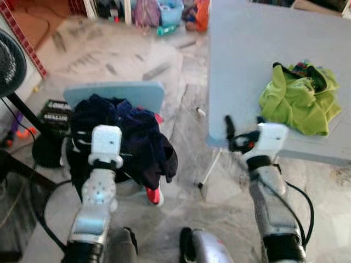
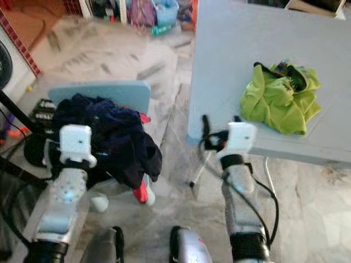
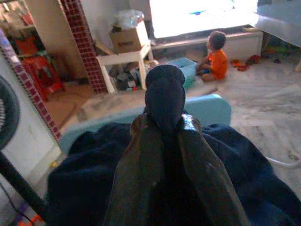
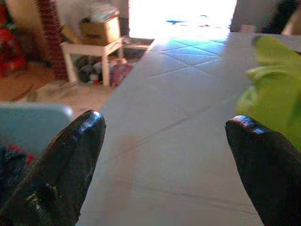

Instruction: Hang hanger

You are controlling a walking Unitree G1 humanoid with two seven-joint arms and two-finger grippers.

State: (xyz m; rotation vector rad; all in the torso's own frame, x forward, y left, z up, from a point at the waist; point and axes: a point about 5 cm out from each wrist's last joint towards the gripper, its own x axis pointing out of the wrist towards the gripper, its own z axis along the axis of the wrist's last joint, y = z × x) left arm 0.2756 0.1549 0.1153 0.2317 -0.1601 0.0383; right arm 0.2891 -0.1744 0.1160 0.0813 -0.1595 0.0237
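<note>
The left gripper (image 3: 164,122), fingers (image 3: 141,174) closed together with a bit of navy cloth pinched between them, hovers over dark clothes (image 1: 126,137) on a blue chair (image 1: 118,93), while the right gripper (image 4: 164,160), fingers (image 4: 70,155) spread wide and empty, sits at the grey bench (image 1: 258,49) edge near a green garment (image 1: 299,98); I cannot make out a hanger.

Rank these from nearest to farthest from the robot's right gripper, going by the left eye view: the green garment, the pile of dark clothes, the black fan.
From the right gripper:
1. Green garment, on the grey table, to its right.
2. Dark clothes, piled on the blue chair, to its left.
3. Black fan, at the far left edge.
</note>
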